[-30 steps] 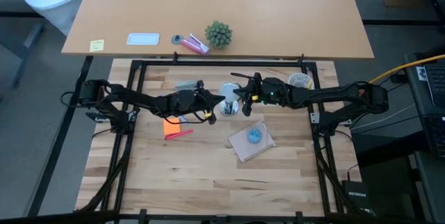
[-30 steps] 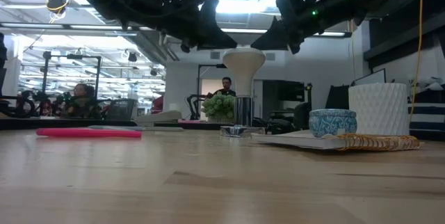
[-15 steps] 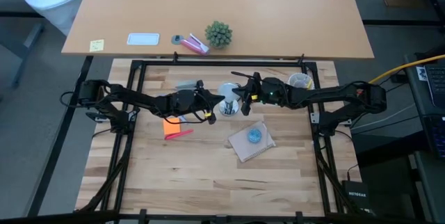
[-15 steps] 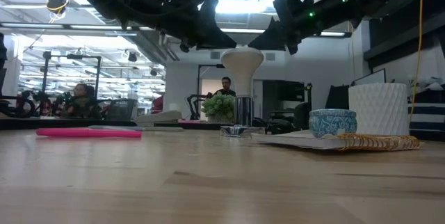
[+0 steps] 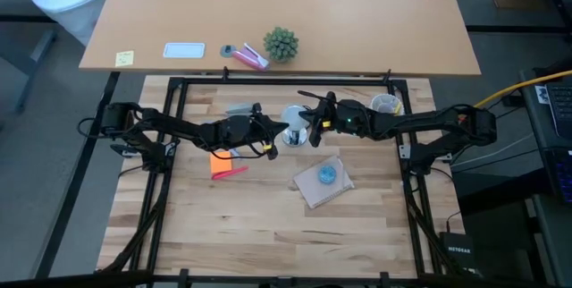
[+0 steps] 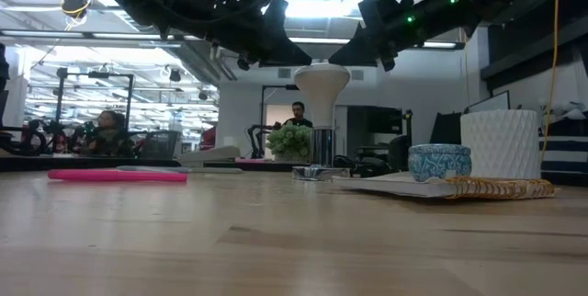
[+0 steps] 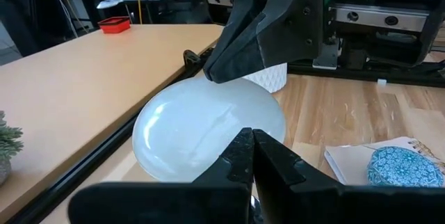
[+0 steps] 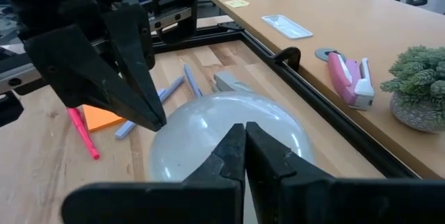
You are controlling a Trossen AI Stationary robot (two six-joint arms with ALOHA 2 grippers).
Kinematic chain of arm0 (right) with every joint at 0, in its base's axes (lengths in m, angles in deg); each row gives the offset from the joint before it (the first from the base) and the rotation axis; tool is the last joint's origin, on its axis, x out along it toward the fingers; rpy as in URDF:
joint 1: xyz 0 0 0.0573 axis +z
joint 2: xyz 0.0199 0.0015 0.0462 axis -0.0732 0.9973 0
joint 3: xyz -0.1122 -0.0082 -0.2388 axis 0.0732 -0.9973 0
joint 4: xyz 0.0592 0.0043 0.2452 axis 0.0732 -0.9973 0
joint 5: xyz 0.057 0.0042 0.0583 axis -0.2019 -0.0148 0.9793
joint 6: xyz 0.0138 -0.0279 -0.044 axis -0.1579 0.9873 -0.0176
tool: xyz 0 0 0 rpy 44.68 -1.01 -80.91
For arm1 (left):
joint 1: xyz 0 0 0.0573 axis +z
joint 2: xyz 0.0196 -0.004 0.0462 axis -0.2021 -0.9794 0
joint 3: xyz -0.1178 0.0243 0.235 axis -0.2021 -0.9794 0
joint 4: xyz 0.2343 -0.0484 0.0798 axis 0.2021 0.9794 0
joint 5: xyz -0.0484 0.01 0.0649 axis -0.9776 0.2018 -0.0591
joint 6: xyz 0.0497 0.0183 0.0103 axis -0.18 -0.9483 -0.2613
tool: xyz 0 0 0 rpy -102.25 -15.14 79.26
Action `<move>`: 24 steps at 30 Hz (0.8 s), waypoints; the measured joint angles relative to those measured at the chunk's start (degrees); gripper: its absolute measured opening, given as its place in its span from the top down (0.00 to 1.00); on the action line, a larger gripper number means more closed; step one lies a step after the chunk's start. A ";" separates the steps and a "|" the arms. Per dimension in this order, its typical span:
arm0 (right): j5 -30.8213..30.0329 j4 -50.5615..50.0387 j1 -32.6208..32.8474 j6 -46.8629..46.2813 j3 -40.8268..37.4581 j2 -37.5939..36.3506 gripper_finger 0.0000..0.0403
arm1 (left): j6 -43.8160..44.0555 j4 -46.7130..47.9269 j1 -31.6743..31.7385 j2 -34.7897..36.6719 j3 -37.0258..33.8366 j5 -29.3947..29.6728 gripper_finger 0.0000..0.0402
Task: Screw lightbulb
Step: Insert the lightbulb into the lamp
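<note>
- The lightbulb [image 5: 293, 119] stands upright in a socket [image 6: 319, 160] near the middle of the surface [image 5: 268, 234], toward its far edge.
- The left end effector [image 5: 281, 131] is at the bulb's 9 o'clock, the right end effector [image 5: 308, 125] at its 3 o'clock, both just beside it.
- A notebook [image 5: 322, 183] lies at the bulb's 5 o'clock, with a small round dish [image 5: 327, 174] on it.
- A marker [image 5: 230, 172] lies at 8 o'clock.
- A cup [image 5: 385, 104] sits at 2 o'clock.

From overhead, both arms reach in from either side of the lightbulb [image 5: 293, 130] near the tabletop's [image 5: 268, 225] far edge, and it shows plainly between their tips. At tabletop height, both arms run off the top of the low view. Whether the left pincer [image 6: 287, 54] and right pincer [image 6: 342, 55] touch the globe is unclear.
</note>
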 joint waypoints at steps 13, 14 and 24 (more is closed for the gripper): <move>-8.95 1.01 0.00 1.15 0.07 -0.13 0.97 | -0.09 -0.04 0.00 0.00 0.00 -0.02 1.00; -10.02 1.01 0.00 1.79 0.09 -0.15 0.97 | -0.09 -0.06 0.00 0.00 0.00 -0.02 1.00; -9.71 -2.87 0.00 3.99 0.15 -0.17 0.97 | -0.09 -0.13 0.00 0.00 0.00 -0.04 1.00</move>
